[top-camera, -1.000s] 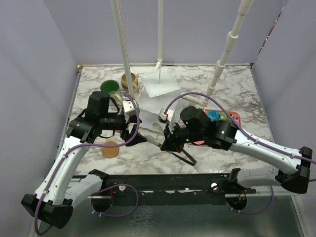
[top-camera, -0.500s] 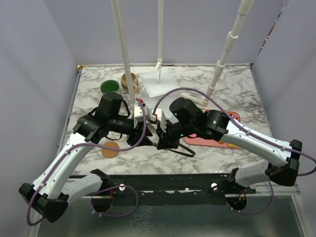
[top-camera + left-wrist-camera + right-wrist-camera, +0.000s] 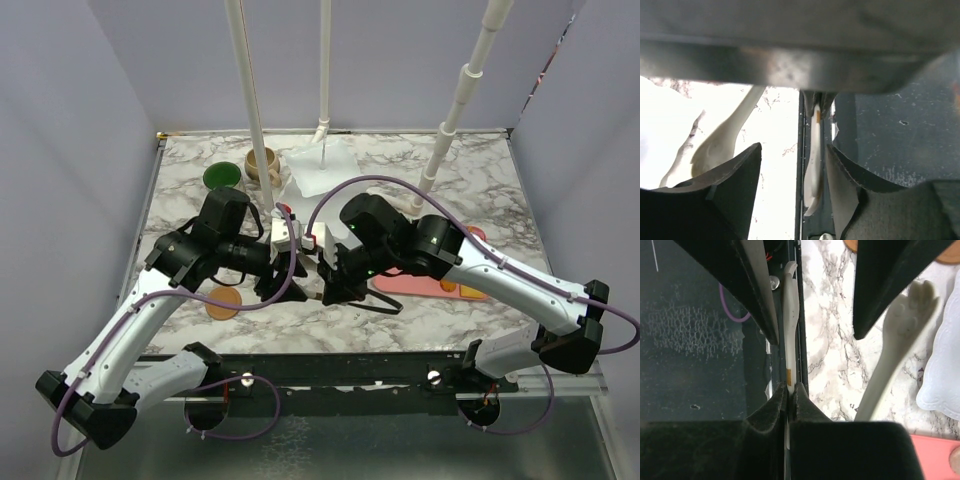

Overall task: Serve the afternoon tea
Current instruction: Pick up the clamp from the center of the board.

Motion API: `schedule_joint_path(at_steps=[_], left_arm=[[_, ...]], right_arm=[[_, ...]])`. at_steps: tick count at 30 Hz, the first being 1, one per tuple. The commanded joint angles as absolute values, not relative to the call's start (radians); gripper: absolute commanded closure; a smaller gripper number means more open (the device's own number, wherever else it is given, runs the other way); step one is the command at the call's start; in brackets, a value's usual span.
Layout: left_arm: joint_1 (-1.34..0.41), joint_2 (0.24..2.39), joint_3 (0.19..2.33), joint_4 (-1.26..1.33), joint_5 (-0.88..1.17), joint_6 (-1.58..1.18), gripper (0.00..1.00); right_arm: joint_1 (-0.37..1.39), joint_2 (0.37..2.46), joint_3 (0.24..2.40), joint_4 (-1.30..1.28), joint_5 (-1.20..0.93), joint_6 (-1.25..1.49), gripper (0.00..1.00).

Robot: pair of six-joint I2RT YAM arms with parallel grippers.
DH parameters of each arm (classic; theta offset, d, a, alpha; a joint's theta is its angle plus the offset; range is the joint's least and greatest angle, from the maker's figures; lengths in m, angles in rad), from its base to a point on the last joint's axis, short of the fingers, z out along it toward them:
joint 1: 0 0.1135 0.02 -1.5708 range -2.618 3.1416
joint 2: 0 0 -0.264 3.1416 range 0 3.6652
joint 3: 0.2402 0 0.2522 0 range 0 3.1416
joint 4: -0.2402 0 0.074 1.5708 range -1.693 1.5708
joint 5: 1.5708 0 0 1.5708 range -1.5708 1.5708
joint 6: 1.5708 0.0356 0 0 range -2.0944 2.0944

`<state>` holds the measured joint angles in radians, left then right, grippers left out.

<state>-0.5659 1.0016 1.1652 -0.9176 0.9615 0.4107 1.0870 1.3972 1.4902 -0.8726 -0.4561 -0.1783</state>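
Note:
My right gripper [image 3: 791,387] [image 3: 328,287] is shut on a thin white spoon-like piece [image 3: 791,315], seen edge-on, with a small orange mark near the pads. It holds the piece above the table's front edge. My left gripper [image 3: 794,150] [image 3: 284,287] is open, with its fingers on either side of the same piece [image 3: 814,165]; a gap shows at each finger. A second white spoon-like piece with a paw-shaped end [image 3: 905,325] [image 3: 722,142] hangs above the marble. A green-lined mug [image 3: 222,177] and a beige mug [image 3: 262,163] stand at the back left. A brown coaster [image 3: 224,301] lies front left.
White wavy plates [image 3: 325,165] lie at the back centre, one edge of which shows in the right wrist view [image 3: 945,380]. The pink tray [image 3: 430,282] lies right of the grippers. White poles [image 3: 248,110] rise from the back. The black front rail [image 3: 330,365] is close below.
The left arm has swung inward to the front centre. The right gripper has stayed left of the pink tray, and the open left fingers now straddle the piece it holds.

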Motion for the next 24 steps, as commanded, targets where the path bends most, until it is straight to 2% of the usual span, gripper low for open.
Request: schedule_joint_path(at_steps=[1,8,14,15,16,17,18,21,22,24], left_arm=[[-0.589,0.995,1.189,-0.985,0.888,0.493,0.43],[-0.606,0.993,1.183,-0.989,0.824,0.535,0.7],[-0.613,0.975,1.166,-0.989,0.827,0.541,0.71],[-0.614,0.973,1.167,-0.988,0.828,0.544,0.78],[-0.615,0.972,1.167,-0.988,0.83,0.544,0.91],[-0.615,0.974,1.171,-0.986,0.831,0.54,1.0],[-0.615,0.976,1.176,-0.984,0.833,0.534,1.0],[-0.615,0.969,1.187,-0.961,0.857,0.497,1.0],[-0.615,0.967,1.187,-0.941,0.863,0.472,1.0],[-0.615,0.959,1.19,-0.9,0.873,0.429,1.0]], right_arm=[[1.095,1.418,1.566,-0.92,-0.503,-0.212,1.0],[1.095,1.424,1.583,-0.916,-0.519,-0.216,1.0],[1.095,1.424,1.595,-0.9,-0.52,-0.219,0.99],[1.095,1.421,1.595,-0.894,-0.523,-0.219,0.99],[1.095,1.416,1.595,-0.886,-0.52,-0.219,0.99],[1.095,1.409,1.593,-0.875,-0.519,-0.219,0.98],[1.095,1.401,1.588,-0.863,-0.517,-0.217,0.92],[1.095,1.361,1.557,-0.804,-0.501,-0.199,0.6],[1.095,1.343,1.542,-0.782,-0.496,-0.193,0.54],[1.094,1.314,1.517,-0.755,-0.483,-0.18,0.51]])
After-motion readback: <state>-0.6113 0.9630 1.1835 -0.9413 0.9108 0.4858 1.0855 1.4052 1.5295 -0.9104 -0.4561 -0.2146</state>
